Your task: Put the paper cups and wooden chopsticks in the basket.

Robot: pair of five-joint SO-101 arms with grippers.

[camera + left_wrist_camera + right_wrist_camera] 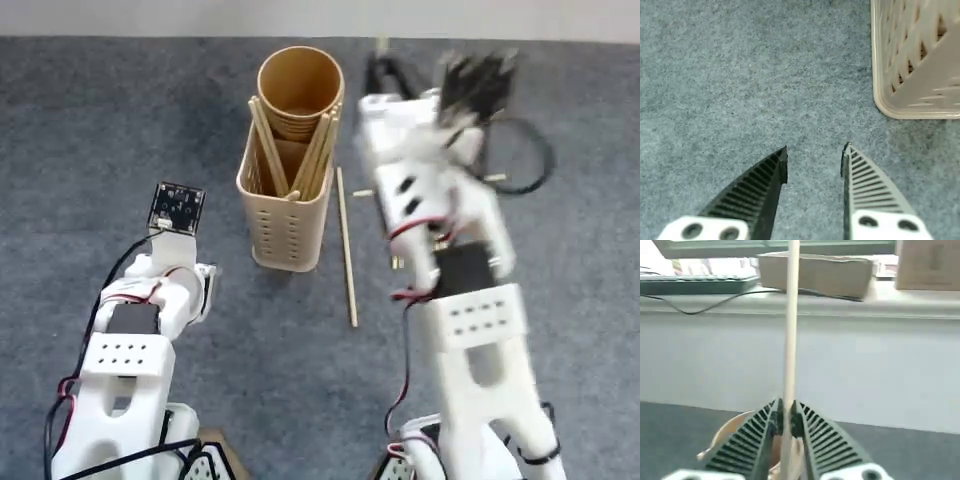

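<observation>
We see the right pincer [785, 412] clamped tight on a single chopstick [790, 315]. The stick stands upright between the ribbed jaws and rises well above them. Behind it runs a pale ledge [880, 300] with a cardboard box [815, 272] on it.

The left pincer [815, 152] is spread, with a clear gap between its two tips and nothing held. It hangs over the bare grey worktop [730, 75]. A corner of the basket [920, 65] stands near it, apart from the tips.

From above, we find the basket upright in the middle of the worktop. The paper cup [300, 90] sits mouth up at the basket's 12 o'clock end. Several chopsticks in the basket [318, 155] lean against the cup on both sides. One loose chopstick [346, 247] lies flat on the worktop just beside the basket at its 3 o'clock, running from 12 toward 6 o'clock.

The left arm [150, 300] stands at about 7 o'clock of the basket. The right arm [460, 270] stands at about 4 o'clock, and its far end reaches up beside the cup, at the cup's 3 o'clock.
</observation>
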